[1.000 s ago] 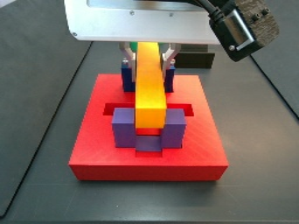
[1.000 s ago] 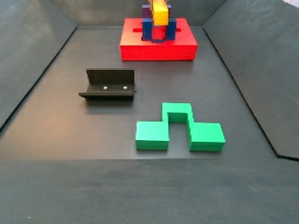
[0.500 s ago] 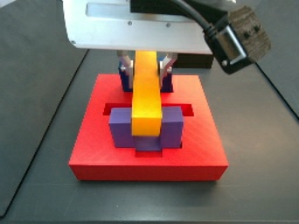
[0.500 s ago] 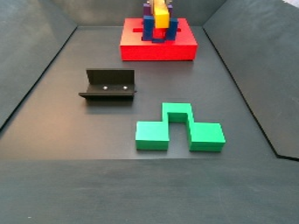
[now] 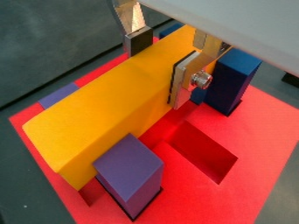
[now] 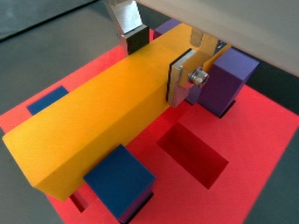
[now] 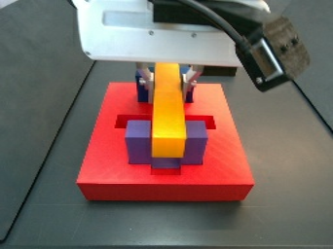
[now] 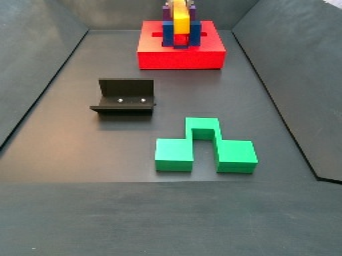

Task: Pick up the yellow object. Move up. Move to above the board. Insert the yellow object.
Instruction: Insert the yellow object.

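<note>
My gripper is shut on the yellow object, a long yellow-orange bar, near its middle; both wrist views show this, and the gripper appears again here. In a side view the bar slopes down between the two purple posts of the red board, with my gripper above the board's far half. The dark-blue posts stand behind. I cannot tell whether the bar touches the board. In a side view the board and bar are far off.
A green notched block lies on the dark floor in the foreground. The fixture stands left of the middle. An open recessed slot shows in the board beside the bar. A wrist camera hangs off the arm's right side.
The gripper has lowered the yellow bar a little, and its near end now sits deeper between the two purple posts. Nothing else has moved.
</note>
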Controlling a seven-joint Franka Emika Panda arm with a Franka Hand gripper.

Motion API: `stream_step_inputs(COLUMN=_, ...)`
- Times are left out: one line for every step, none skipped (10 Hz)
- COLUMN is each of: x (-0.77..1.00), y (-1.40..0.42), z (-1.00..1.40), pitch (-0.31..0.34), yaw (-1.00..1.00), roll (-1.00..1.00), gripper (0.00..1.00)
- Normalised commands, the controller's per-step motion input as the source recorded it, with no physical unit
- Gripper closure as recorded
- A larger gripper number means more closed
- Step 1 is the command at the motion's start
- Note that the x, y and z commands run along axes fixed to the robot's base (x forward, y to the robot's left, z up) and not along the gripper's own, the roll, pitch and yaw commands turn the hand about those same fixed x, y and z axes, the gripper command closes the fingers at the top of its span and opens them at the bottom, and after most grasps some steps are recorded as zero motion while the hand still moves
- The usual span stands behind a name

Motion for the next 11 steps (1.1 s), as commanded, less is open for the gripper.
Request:
stream_step_inputs(x=0.07, y=0.0, z=-0.39, pitch=0.0, yaw=0.0, roll=0.15, gripper=1.0)
stream_step_inputs(x=0.04, y=0.0, z=-0.37, pitch=0.0, yaw=0.0, roll=0.13, gripper=1.0)
stream_step_inputs(x=0.02, y=0.0, z=-0.33, pitch=0.0, yaw=0.0, roll=0.12, gripper=1.0)
stream_step_inputs(x=0.02, y=0.0, z=-0.32, pitch=0.0, yaw=0.0, roll=0.12, gripper=1.0)
stream_step_inputs(x=0.02, y=0.0, z=-0.29, pitch=0.0, yaw=0.0, roll=0.09, gripper=1.0)
stream_step_inputs(x=0.06, y=-0.03, z=-0.23, pitch=0.0, yaw=0.0, roll=0.05, gripper=1.0)
stream_step_inputs(x=0.13, y=-0.13, z=-0.14, pitch=0.0, yaw=0.01, roll=0.04, gripper=1.0)
stream_step_inputs(x=0.17, y=-0.14, z=-0.11, pitch=0.0, yaw=0.01, roll=0.06, gripper=1.0)
stream_step_inputs(x=0.15, y=-0.12, z=-0.15, pitch=0.0, yaw=0.0, roll=0.06, gripper=1.0)
stream_step_inputs(x=0.09, y=-0.06, z=-0.18, pitch=0.0, yaw=0.0, roll=0.05, gripper=1.0)
stream_step_inputs(x=0.01, y=0.0, z=-0.23, pitch=0.0, yaw=0.0, roll=0.07, gripper=1.0)
